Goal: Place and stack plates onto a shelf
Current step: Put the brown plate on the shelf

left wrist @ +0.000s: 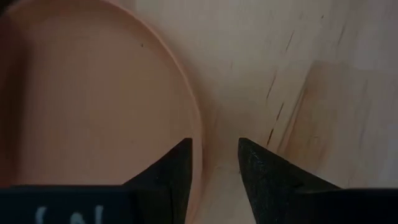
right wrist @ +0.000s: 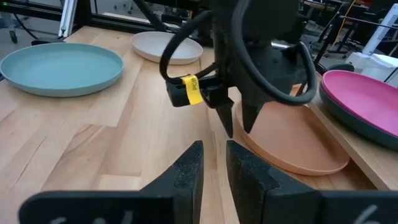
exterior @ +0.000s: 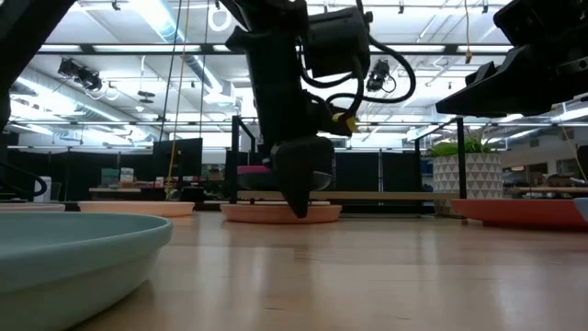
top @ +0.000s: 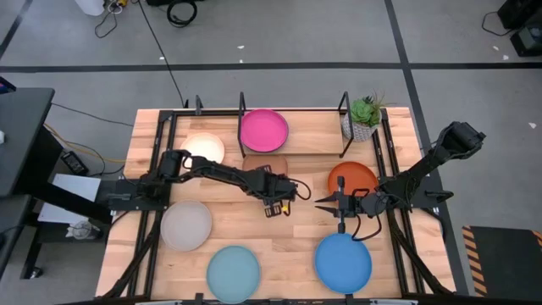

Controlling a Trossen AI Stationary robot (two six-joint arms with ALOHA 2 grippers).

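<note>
The peach-tan plate (top: 264,163) lies flat on the table in front of the shelf (top: 242,106). My left gripper (top: 276,202) points down at the plate's near rim and is open. One finger stands over the inside of the plate (left wrist: 175,167) and the other outside the rim (left wrist: 261,171). The magenta plate (top: 263,130) rests on the dark teal plate (right wrist: 354,121) on the shelf. My right gripper (top: 323,202) hovers level just right of the left gripper, narrowly open and empty.
Lying flat on the table are the cream plate (top: 205,148), the grey plate (top: 186,225), the pale teal plate (top: 233,273), the bright blue plate (top: 343,260) and the orange plate (top: 352,179). A potted plant (top: 364,117) stands at the far right by a shelf post.
</note>
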